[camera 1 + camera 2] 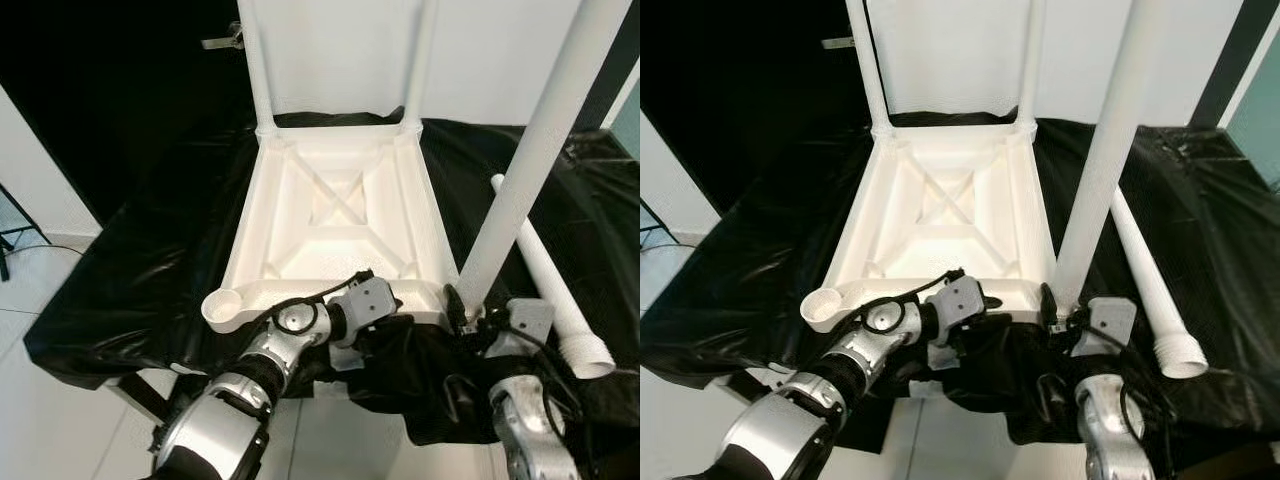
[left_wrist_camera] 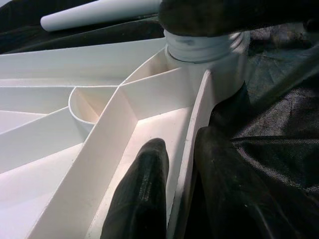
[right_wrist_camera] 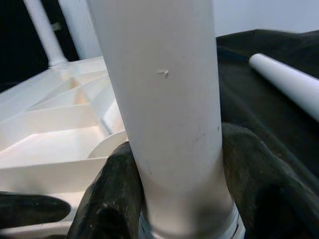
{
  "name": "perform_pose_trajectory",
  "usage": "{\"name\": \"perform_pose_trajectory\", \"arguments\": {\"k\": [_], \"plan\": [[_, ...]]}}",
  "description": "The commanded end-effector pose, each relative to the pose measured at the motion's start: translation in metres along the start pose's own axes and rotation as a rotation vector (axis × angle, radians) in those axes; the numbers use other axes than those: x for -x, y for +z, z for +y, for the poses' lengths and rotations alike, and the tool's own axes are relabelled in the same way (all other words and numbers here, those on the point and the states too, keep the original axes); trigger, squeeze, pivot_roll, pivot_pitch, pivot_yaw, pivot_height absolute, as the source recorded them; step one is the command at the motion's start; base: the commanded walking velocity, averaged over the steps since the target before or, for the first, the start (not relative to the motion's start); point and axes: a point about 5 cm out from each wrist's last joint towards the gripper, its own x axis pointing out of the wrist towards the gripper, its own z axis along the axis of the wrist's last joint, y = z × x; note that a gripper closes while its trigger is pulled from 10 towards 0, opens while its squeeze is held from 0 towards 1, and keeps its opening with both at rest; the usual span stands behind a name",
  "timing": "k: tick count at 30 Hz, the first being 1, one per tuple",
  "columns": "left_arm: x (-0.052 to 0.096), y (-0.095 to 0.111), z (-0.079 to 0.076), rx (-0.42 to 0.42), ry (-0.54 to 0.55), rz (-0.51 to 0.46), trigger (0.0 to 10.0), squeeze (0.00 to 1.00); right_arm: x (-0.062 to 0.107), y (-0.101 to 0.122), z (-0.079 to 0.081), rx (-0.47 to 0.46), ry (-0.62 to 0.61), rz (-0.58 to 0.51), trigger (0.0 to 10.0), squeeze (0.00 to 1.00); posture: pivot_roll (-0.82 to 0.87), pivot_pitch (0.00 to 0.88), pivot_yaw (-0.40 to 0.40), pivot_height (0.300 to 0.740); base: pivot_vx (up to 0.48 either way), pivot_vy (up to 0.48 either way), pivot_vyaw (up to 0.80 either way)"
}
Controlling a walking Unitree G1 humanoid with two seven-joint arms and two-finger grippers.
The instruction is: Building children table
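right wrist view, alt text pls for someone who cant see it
The right hand grips an upright white table leg at the corner of the upturned white tabletop. A loose leg lies on black cloth.

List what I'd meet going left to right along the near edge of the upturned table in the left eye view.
Empty leg socket → left gripper clamped on the tabletop's rim → upright leg held by right gripper → loose leg lying on the black cloth.
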Motion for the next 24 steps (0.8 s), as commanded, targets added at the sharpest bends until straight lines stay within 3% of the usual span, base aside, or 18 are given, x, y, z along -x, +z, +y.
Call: {"name": "perform_pose_trajectory", "arguments": {"k": [1, 5, 11, 12, 13, 14, 15, 20, 21, 23, 24], "plan": [[0.003, -0.031, -0.019, 0.078, -0.019, 0.143, 10.0, 0.00, -0.001, 0.002, -0.003, 0.040, -0.056, -0.010, 0.0, 0.00, -0.16, 0.000, 0.043, 0.740, 0.000, 0.000, 0.00], [0.003, -0.031, -0.021, 0.074, -0.028, 0.146, 10.0, 0.00, -0.004, 0.003, -0.008, 0.058, -0.072, -0.016, 0.0, 0.00, -0.16, 0.000, 0.045, 0.740, 0.000, 0.000, 0.00], [0.002, -0.029, -0.019, 0.074, -0.021, 0.143, 10.0, 0.00, -0.010, 0.002, 0.004, 0.057, -0.015, -0.030, 0.0, 0.00, -0.16, 0.000, 0.049, 0.740, 0.000, 0.000, 0.00], [0.002, -0.029, -0.018, 0.074, -0.019, 0.142, 10.0, 0.00, -0.011, 0.001, 0.007, 0.060, 0.006, -0.022, 4.9, 0.00, -0.15, 0.000, 0.047, 0.740, 0.000, 0.000, 0.00], [0.003, -0.029, -0.017, 0.073, -0.016, 0.142, 10.0, 0.00, -0.013, 0.000, 0.011, 0.044, 0.051, -0.018, 10.0, 0.74, -0.15, 0.000, 0.045, 0.740, 0.000, 0.000, 0.00], [0.003, -0.029, -0.016, 0.073, -0.013, 0.142, 10.0, 0.00, -0.014, -0.001, 0.013, 0.033, 0.083, -0.016, 10.0, 0.74, -0.15, 0.000, 0.045, 0.740, 0.000, 0.000, 0.00], [0.004, -0.029, -0.015, 0.073, -0.010, 0.143, 10.0, 0.00, -0.014, 0.000, 0.013, 0.033, 0.116, -0.023, 10.0, 1.00, -0.15, 0.000, 0.045, 0.740, 0.000, 0.000, 0.00], [0.007, -0.032, -0.015, 0.076, -0.006, 0.148, 10.0, 0.00, -0.024, 0.007, 0.005, 0.073, 0.253, -0.031, 10.0, 1.00, -0.15, 0.000, 0.045, 0.740, 0.000, 0.000, 0.00], [0.007, -0.032, -0.016, 0.077, -0.007, 0.148, 10.0, 0.00, -0.028, 0.011, 0.001, 0.093, 0.324, -0.031, 10.0, 0.00, -0.15, 0.000, 0.045, 0.740, 0.000, 0.000, 0.00], [0.007, -0.032, -0.016, 0.077, -0.008, 0.148, 10.0, 0.00, -0.032, 0.016, -0.001, 0.122, 0.447, -0.017, 10.0, 0.00, -0.16, 0.000, 0.048, 0.740, 0.000, 0.000, 0.00], [0.007, -0.032, -0.016, 0.077, -0.008, 0.148, 10.0, 0.00, -0.032, 0.016, -0.001, 0.122, 0.447, -0.017, 10.0, 0.00, -0.16, 0.000, 0.048, 0.740, 0.000, 0.000, 0.00]]}}
